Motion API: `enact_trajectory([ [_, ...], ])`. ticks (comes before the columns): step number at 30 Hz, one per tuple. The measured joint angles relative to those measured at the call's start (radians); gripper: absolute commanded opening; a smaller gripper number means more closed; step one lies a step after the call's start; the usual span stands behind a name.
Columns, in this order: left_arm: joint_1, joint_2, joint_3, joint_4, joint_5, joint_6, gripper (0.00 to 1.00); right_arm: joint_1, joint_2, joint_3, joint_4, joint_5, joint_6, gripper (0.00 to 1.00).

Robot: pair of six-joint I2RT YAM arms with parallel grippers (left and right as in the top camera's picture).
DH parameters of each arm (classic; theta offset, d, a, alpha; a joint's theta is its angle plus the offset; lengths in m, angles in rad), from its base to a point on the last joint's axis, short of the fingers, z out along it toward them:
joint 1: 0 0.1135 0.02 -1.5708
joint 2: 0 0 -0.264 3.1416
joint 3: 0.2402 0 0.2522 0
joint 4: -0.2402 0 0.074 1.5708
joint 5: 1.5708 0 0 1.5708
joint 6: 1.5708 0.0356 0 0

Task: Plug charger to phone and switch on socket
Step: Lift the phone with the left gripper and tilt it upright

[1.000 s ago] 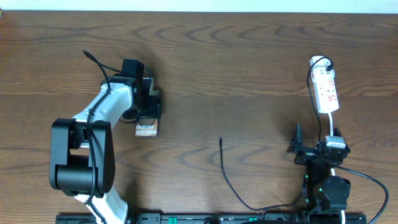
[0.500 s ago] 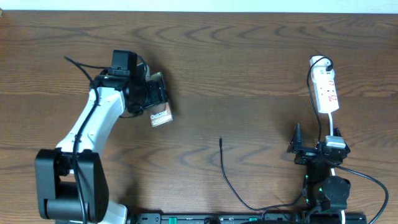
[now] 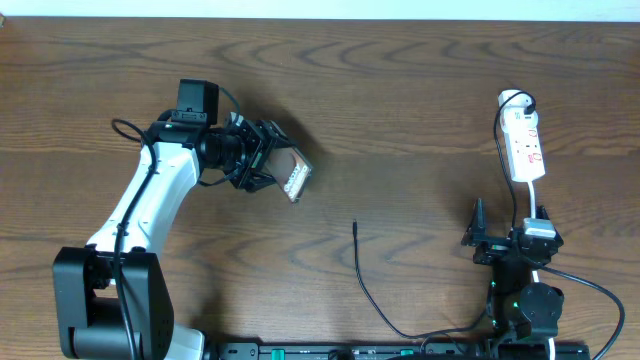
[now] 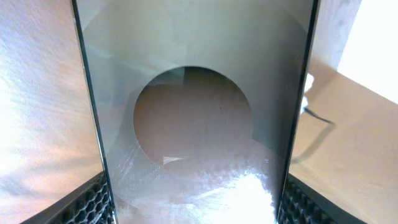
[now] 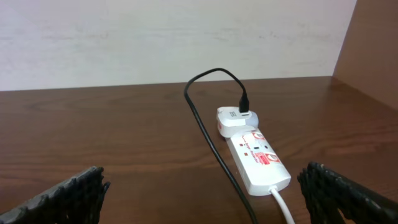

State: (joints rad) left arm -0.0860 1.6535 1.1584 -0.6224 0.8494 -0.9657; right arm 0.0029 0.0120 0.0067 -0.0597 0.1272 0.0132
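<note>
My left gripper (image 3: 266,165) is shut on the phone (image 3: 296,179) and holds it tilted above the table, left of centre. In the left wrist view the phone (image 4: 193,124) fills the space between the two fingers (image 4: 87,202), its glossy face showing a dark round shape. The charger (image 3: 362,275) lies on the table with its slim tip pointing up at the middle. Its far end is plugged into the white adapter on the socket (image 5: 258,160). The socket (image 3: 524,145) lies at the far right. My right gripper (image 3: 510,222) stands open below it, holding nothing (image 5: 208,199).
A white cord (image 5: 283,208) leaves the socket's near end toward my right gripper. The charger's black cable (image 5: 211,143) runs along the socket's left side. A black rail (image 3: 350,351) lines the table's front edge. A pale wall stands behind the table.
My left arm has swung right and farther from the front edge, turning the phone so its free end points right. The right arm and the charger have not moved.
</note>
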Motion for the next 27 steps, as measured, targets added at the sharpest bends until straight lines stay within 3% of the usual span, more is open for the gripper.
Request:
enact_trajectory([
  [11, 0.013, 0.0, 0.0, 0.0, 0.185, -0.344, 0.08, 0.0, 0.0, 0.0, 0.0, 0.0, 0.0, 0.99],
  [27, 0.026, 0.0, 0.0, 0.0, 0.278, -0.418, 0.07, 0.0, 0.0, 0.0, 0.0, 0.0, 0.0, 0.99],
])
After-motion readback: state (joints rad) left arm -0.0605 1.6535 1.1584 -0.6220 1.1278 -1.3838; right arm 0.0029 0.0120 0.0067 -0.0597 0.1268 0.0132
